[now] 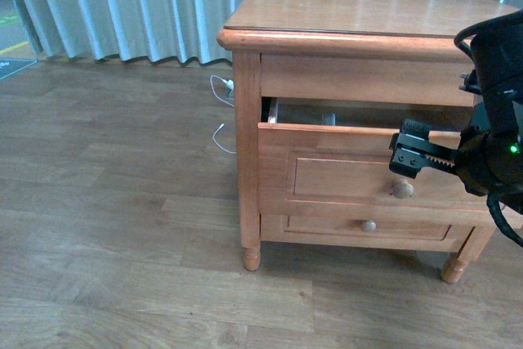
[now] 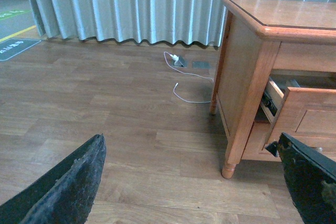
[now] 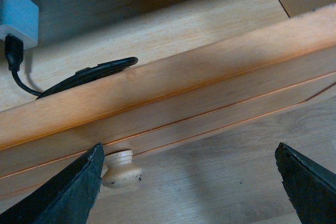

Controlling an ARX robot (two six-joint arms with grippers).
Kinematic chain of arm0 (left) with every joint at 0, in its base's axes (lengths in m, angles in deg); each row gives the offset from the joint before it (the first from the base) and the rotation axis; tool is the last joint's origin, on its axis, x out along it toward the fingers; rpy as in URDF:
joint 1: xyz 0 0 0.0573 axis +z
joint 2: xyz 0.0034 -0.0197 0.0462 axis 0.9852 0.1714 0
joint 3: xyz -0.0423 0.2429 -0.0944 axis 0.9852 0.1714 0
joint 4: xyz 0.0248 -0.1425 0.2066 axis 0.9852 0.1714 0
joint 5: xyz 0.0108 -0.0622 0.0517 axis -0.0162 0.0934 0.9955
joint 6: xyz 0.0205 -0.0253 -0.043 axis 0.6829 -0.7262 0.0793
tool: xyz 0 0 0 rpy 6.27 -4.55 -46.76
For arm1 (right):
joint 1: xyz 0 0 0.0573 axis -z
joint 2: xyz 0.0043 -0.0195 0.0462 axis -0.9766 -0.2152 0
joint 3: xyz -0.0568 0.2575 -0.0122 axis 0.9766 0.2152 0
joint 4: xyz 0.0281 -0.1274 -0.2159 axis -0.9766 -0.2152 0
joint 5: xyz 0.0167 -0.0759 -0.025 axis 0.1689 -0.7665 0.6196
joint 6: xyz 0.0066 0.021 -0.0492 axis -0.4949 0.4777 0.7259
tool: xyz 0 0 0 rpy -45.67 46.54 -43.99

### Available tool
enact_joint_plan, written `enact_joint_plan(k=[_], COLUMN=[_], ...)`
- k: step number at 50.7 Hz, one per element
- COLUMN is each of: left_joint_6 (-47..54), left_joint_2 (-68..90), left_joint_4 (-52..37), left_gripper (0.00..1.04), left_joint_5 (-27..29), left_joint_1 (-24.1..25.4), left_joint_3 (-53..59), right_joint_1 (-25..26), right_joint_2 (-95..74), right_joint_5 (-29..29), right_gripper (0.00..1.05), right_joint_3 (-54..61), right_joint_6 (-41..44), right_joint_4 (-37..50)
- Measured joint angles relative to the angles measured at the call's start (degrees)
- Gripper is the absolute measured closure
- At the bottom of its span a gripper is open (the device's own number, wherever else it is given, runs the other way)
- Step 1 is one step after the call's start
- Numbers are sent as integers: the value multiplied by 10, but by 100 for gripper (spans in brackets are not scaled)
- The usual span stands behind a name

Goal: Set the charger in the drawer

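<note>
The charger (image 3: 18, 9) is lying inside the drawer (image 1: 359, 132): in the right wrist view its white cube is resting on the pale bare-wood floor at the back of the compartment, and its black cable (image 3: 86, 74) is trailing from it toward the front, where the coil is disappearing behind the top edge of the drawer front. Nothing is gripping it. Placement therefore appears done, and what remains, by judgement, is closing the drawer.

The drawer is standing partly pulled out of the cabinet (image 1: 351, 14), its front panel leaning proud of the carcass, with a dark gap showing above it in the front view. Its round pale knob (image 3: 122, 169) is showing just below the panel moulding.

The right gripper (image 3: 191, 192) is hovering above and in front of the drawer front, jaws spread wide with nothing between them; both fingers are framing the knob and panel rather than touching them. In the front view this arm is hanging at the right side of the cabinet, close to the drawer's upper edge, a position that would suit pushing the front inward.

The left gripper (image 2: 197, 182) is also spread wide and empty, held well apart from the cabinet over the bare wooden floor (image 1: 114, 202), evidently kept clear of the work.

A thin white cord (image 2: 184, 74) is lying on the floor beside the cabinet near the curtain (image 1: 122, 6); it is unrelated to the charger.

One risk is noted: the cable coil is sitting close to the drawer front and could catch when the drawer is shut.
</note>
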State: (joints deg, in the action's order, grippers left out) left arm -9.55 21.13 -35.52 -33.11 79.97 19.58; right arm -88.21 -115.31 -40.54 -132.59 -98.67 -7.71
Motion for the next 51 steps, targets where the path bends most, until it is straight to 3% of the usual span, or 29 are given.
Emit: enact_joint_plan(k=[19,51], left_joint_6=[0,0], left_joint_2=[0,0], left_joint_4=[0,0], left_gripper=[6,6], left_joint_5=[0,0], left_joint_1=[0,0], left_joint_3=[0,0], right_joint_1=[1,-3], right_joint_2=[-60,-122], right_joint_5=[-35,-83], right_gripper=[8,8], right_joint_3=[-102,-180], right_joint_6=[-95,-166], right_joint_4=[-26,-32])
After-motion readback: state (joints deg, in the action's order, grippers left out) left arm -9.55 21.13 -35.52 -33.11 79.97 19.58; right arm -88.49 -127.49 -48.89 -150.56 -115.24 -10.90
